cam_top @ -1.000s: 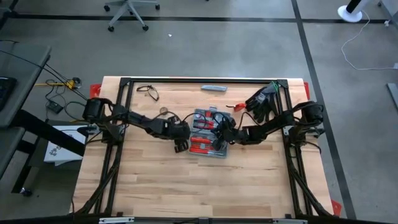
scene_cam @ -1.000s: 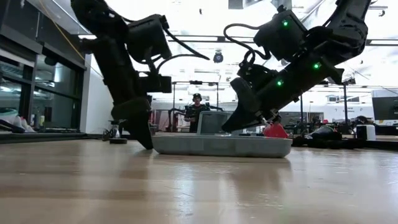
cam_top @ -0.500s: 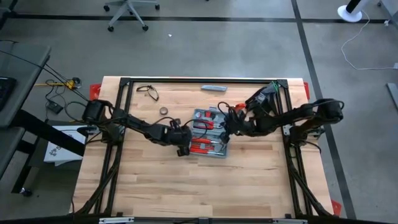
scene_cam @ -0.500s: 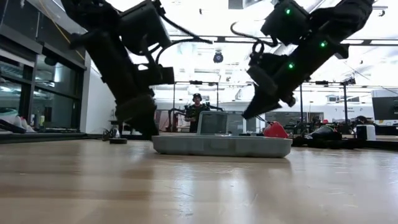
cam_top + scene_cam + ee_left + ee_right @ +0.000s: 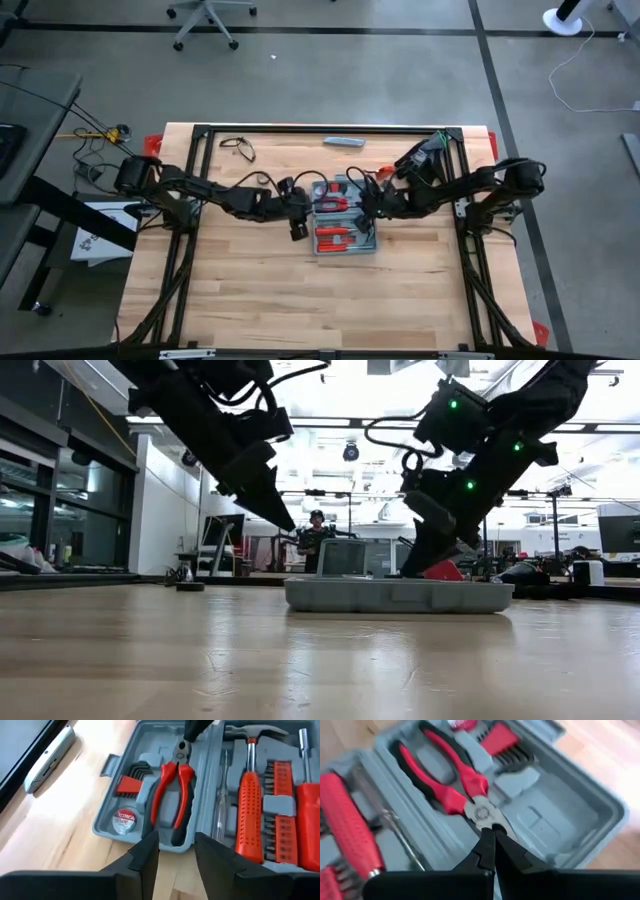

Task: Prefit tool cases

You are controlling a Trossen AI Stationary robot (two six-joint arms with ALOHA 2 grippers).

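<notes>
Wood table [image 5: 250, 290]: we note case [image 5: 345, 240] lying open. Right gripper [image 5: 493, 851], closed and empty, nudges pliers [image 5: 172, 795] (seating them, likely); left gripper [image 5: 175, 850], half-open, moves, raised beside case.

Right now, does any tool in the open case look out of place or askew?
No. The pliers lie along their slot in the case. The shut right end effector has its tips at the pliers' nose. The other tools look seated.
</notes>
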